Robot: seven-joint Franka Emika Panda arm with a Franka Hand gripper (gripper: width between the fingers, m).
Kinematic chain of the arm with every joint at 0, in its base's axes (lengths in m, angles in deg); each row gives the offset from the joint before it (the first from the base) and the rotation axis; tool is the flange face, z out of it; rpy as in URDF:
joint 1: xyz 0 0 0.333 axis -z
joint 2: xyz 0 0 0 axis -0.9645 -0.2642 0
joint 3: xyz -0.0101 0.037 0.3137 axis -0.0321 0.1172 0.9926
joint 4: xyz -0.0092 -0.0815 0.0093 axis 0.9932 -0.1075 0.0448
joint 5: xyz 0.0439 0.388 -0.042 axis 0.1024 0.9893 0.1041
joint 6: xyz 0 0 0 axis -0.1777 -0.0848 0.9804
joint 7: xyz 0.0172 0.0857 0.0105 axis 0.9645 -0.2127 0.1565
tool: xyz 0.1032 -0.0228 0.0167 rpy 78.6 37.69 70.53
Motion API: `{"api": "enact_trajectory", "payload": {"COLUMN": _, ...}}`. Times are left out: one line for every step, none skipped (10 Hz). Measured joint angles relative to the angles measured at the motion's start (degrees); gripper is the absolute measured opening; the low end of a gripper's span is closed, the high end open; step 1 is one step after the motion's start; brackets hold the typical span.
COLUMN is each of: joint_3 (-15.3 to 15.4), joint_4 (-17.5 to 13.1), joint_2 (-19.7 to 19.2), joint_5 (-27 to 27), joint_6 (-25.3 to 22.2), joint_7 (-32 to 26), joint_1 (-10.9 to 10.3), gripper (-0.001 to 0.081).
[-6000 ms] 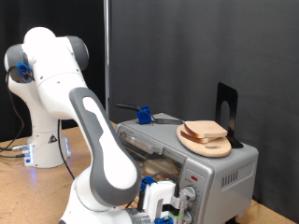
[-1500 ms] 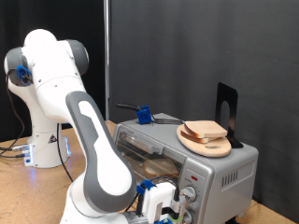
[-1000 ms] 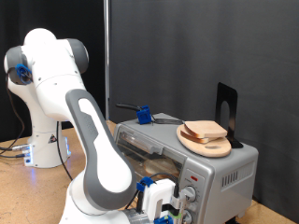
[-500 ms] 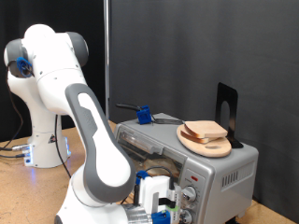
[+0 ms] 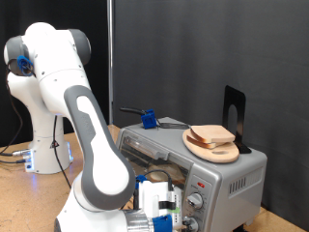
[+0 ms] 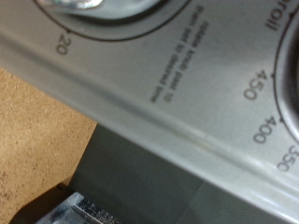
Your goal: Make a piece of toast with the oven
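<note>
grey oven (image 6: 168,103) panel: dial marks "20", "450", "400".

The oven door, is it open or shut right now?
Shut. In the exterior view the arm and gripper cover only part of the oven's front, and the door's glass is upright above the gripper; the wrist view shows only its dial markings.

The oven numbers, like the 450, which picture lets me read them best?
The wrist view. It is pressed close to the oven, so dial numbers like 20 and 450 are readable. The exterior view shows the whole oven with the gripper at its knobs, but the numbers are too small.
</note>
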Motion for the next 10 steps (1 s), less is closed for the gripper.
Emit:
{"api": "enact_trajectory", "payload": {"joint_3": 0.0, "joint_4": 0.31, "joint_2": 0.02, "joint_5": 0.81, "joint_6": -0.01, "joint_7": -2.99, "joint_1": 0.06, "gripper": 0.0104}}
{"api": "enact_trajectory", "payload": {"joint_3": 0.02, "joint_4": 0.62, "joint_2": 0.03, "joint_5": 1.63, "joint_6": -0.11, "joint_7": -5.94, "joint_1": 0.15, "gripper": 0.0105}}
{"api": "enact_trajectory", "payload": {"joint_3": 0.06, "joint_4": 0.89, "joint_2": 0.05, "joint_5": 2.27, "joint_6": -0.13, "joint_7": -8.01, "joint_1": 0.2, "gripper": 0.0107}}
{"api": "enact_trajectory", "payload": {"joint_3": 0.07, "joint_4": 1.29, "joint_2": 0.06, "joint_5": 3.27, "joint_6": -0.19, "joint_7": -9.32, "joint_1": 0.26, "gripper": 0.0107}}
{"api": "enact_trajectory", "payload": {"joint_3": 0.08, "joint_4": 1.48, "joint_2": 0.08, "joint_5": 3.74, "joint_6": -0.21, "joint_7": -9.51, "joint_1": 0.28, "gripper": 0.0108}}
{"api": "enact_trajectory", "payload": {"joint_3": 0.07, "joint_4": 1.53, "joint_2": 0.09, "joint_5": 3.85, "joint_6": -0.21, "joint_7": -9.03, "joint_1": 0.28, "gripper": 0.0108}}
{"api": "enact_trajectory", "payload": {"joint_3": 0.07, "joint_4": 1.56, "joint_2": 0.09, "joint_5": 3.92, "joint_6": -0.18, "joint_7": -8.83, "joint_1": 0.28, "gripper": 0.0108}}
{"api": "enact_trajectory", "payload": {"joint_3": 0.06, "joint_4": 1.62, "joint_2": 0.11, "joint_5": 4.08, "joint_6": -0.17, "joint_7": -8.83, "joint_1": 0.28, "gripper": 0.0108}}
{"api": "enact_trajectory", "payload": {"joint_3": 0.05, "joint_4": 1.71, "joint_2": 0.14, "joint_5": 4.21, "joint_6": -0.14, "joint_7": -8.75, "joint_1": 0.28, "gripper": 0.0108}}
{"api": "enact_trajectory", "payload": {"joint_3": 0.02, "joint_4": 1.73, "joint_2": 0.15, "joint_5": 4.51, "joint_6": 0.54, "joint_7": -8.71, "joint_1": 0.29, "gripper": 0.0108}}
